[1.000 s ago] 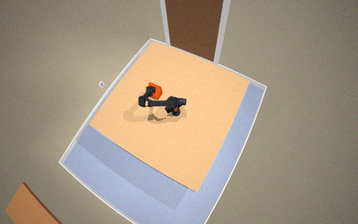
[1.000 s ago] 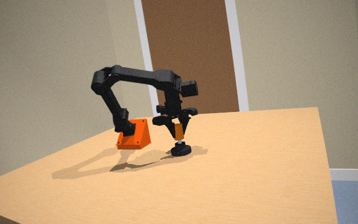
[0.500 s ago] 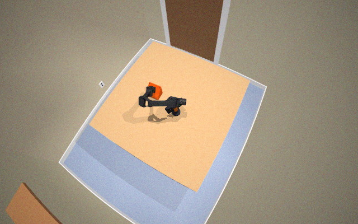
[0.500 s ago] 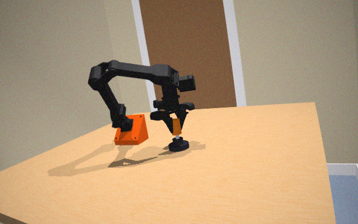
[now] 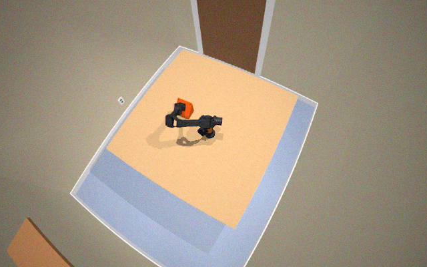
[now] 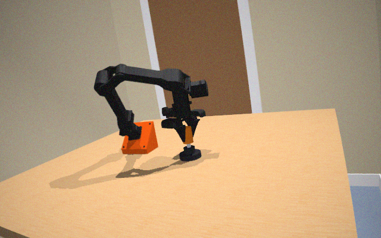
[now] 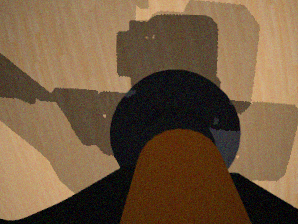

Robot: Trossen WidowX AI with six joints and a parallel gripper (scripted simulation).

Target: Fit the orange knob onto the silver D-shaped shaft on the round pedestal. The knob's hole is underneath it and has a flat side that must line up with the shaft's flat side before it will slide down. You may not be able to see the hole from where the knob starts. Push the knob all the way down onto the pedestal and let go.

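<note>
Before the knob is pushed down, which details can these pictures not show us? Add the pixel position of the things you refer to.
- Hole under the orange knob (image 6: pixel 189 135) (image 7: pixel 180 180): faces down, hidden in all views.
- Shaft's flat side: exterior too small; wrist view blocked by the knob.
- Shaft (image 6: pixel 189 146) top: exterior, concealed by the knob.
- Knob's upper end: wrist, cut off by the bottom edge.

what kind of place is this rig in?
Looks like an indoor room, maybe a small lab or workroom: a brown door in a pale frame, plain beige walls, and a wooden table carrying a robot arm.
</note>
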